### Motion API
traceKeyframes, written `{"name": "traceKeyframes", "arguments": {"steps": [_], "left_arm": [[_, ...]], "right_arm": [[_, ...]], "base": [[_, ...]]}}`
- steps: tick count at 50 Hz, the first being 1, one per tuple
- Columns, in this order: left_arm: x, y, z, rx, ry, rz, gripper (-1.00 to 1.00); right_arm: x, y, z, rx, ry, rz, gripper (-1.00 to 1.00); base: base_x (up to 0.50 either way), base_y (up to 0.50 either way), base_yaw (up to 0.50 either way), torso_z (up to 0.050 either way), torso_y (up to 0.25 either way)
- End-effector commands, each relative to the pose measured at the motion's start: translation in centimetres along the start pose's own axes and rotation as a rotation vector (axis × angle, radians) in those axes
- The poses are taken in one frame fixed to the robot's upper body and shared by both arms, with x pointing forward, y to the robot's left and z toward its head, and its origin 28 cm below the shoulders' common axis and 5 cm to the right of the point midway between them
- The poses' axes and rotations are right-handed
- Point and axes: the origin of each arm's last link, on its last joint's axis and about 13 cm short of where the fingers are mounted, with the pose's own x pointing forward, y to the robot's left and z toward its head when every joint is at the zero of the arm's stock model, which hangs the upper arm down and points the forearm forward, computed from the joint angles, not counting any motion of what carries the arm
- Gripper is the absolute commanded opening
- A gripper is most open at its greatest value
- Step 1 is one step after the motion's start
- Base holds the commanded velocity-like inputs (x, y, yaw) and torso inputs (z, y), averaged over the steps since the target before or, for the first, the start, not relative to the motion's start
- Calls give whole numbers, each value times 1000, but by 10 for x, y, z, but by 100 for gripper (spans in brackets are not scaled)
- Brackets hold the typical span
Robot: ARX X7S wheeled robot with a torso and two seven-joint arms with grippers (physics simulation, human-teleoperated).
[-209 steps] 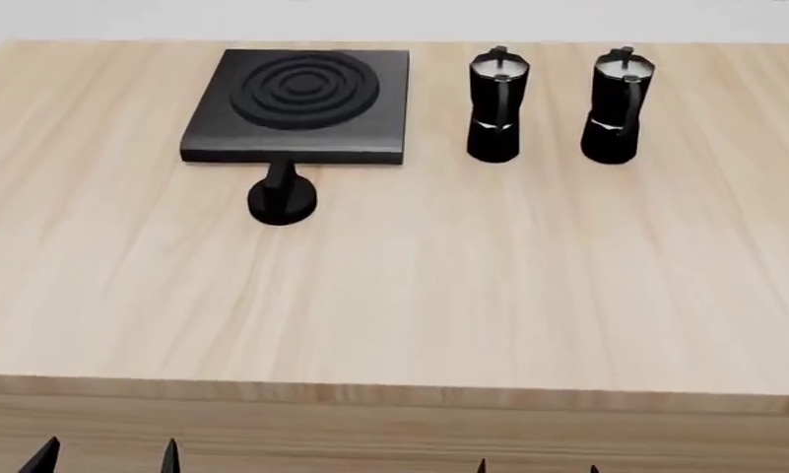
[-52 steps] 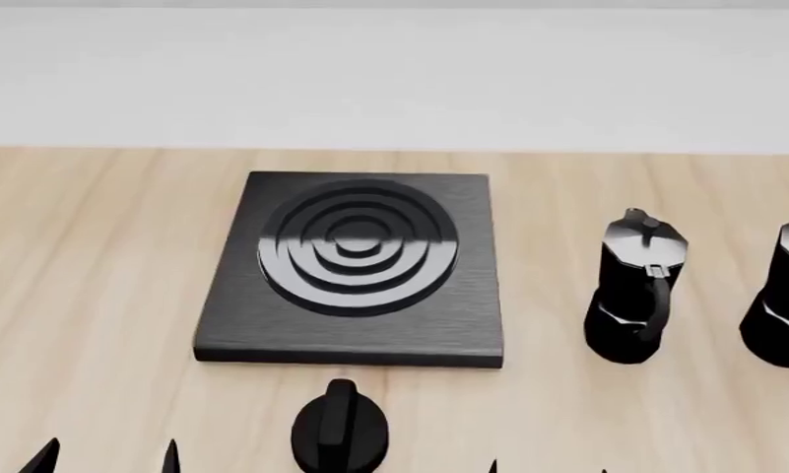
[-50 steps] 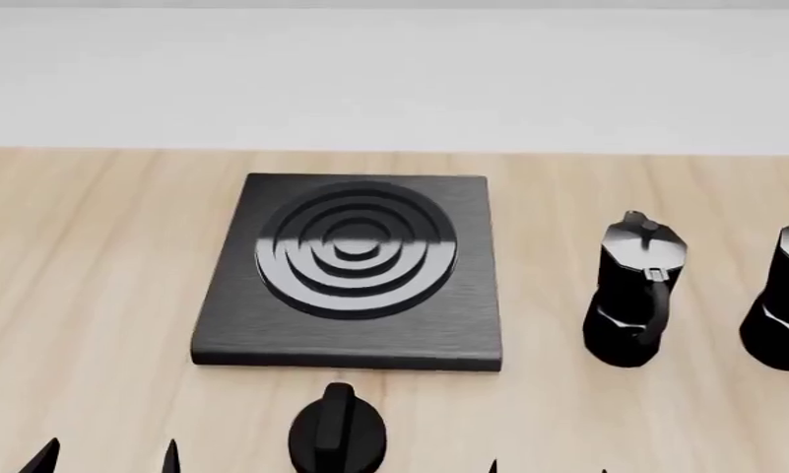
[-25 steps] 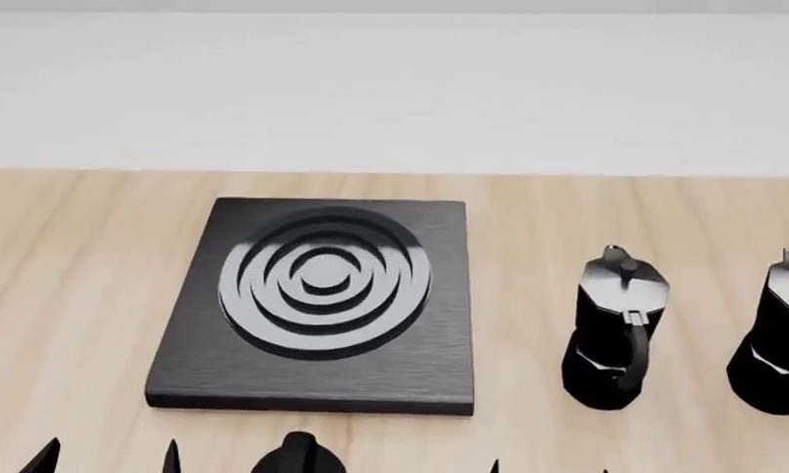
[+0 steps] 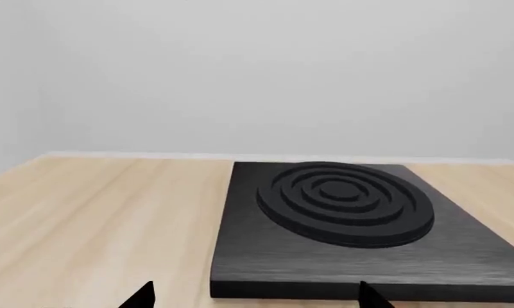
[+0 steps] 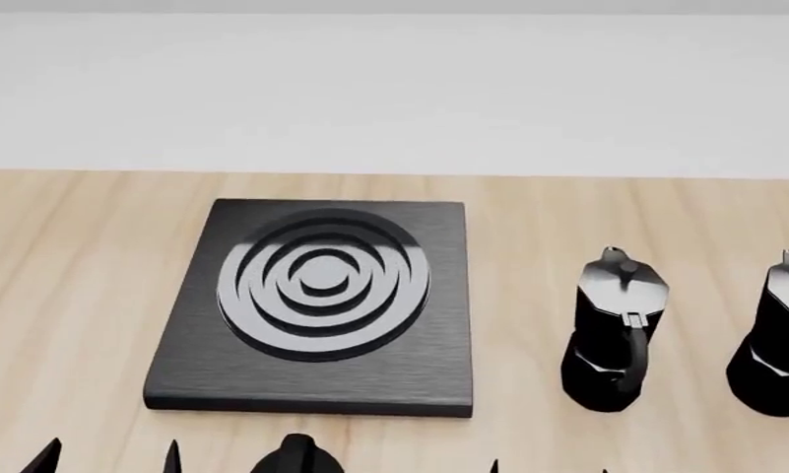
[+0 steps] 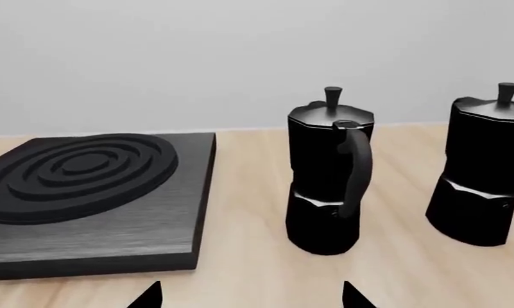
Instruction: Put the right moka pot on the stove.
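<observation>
Wooden table (image 6: 79, 296), going left to right: left gripper (image 6: 105, 459) low at the near edge, only its finger tips showing, spread apart and empty. Stove (image 6: 318, 305) flat on the table, burner rings bare. Black knob (image 6: 295, 459) just in front of it. Right gripper (image 6: 548, 467) barely visible, tips apart in the wrist view, nothing held. Twin pot (image 6: 613, 330) stands upright right of the stove. Right moka pot (image 6: 778, 340) further right, partly cut off, upright, untouched. Step looks like approach, grasp not yet begun. Next move: right arm must pass the twin and close on the far pot's body or handle.
</observation>
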Motion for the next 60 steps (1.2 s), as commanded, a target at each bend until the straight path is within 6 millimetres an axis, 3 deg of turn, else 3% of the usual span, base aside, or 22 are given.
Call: {"name": "traceKeyframes", "arguments": {"steps": [1, 9, 20, 31, 41, 60], "left_arm": [[0, 0, 0, -2, 2, 5, 100], [-2, 1, 8, -7, 34, -11, 100], [3, 11, 78, 11, -13, 1, 100], [0, 14, 123, 36, -56, -22, 100], [-1, 17, 177, 32, -147, -34, 100], [-1, 17, 177, 32, -147, -34, 100]], "right_arm": [[-2, -1, 2, -3, -7, -3, 100], [-4, -3, 14, -26, -7, 11, 100], [-5, -7, 48, -102, -22, 16, 100], [-11, -12, 87, -109, -63, 22, 100], [-16, -15, 115, -118, -144, -25, 100], [-16, -15, 115, -118, -144, -25, 100]], "base": [[203, 0, 0, 0, 0], [0, 0, 0, 0, 0], [0, 0, 0, 0, 0], [0, 0, 0, 0, 0], [0, 0, 0, 0, 0], [0, 0, 0, 0, 0]]}}
